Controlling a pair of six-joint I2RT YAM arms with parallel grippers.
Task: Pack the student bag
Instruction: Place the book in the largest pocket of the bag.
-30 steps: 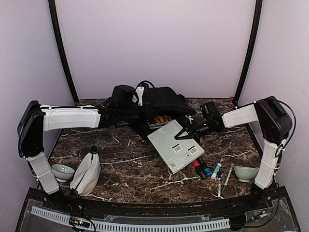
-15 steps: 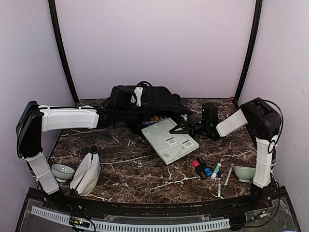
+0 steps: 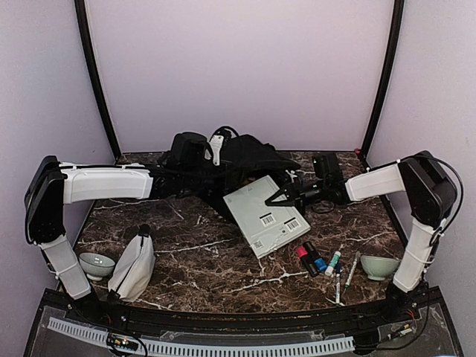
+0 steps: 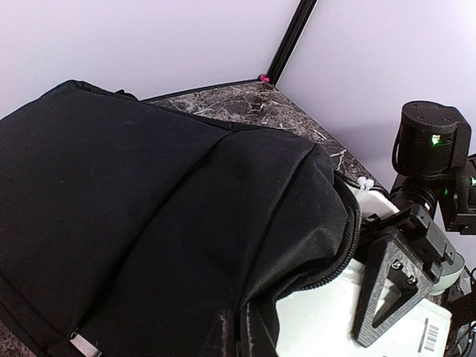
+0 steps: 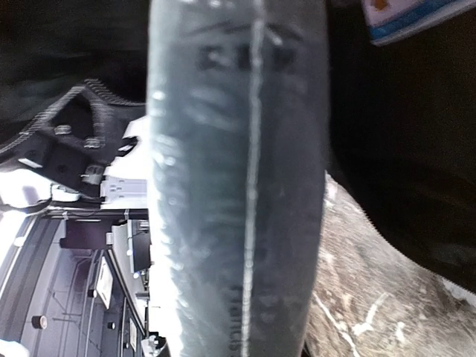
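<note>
The dark marble table [image 3: 186, 238] carries the student bag [image 3: 245, 155] at its far middle, zip mouth facing the near side, and a pale book [image 3: 264, 217] whose far corner lies just under that open edge. The right gripper [image 3: 282, 198] is pinching the book's right edge. The left gripper [image 3: 204, 182] seems pressed against the bag's left side, black on black, with its jaws nearly shut.

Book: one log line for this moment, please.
right end effector: shut on book edge | book: far corner at bag mouth, most outside | left end effector: at bag, nearly shut
</note>
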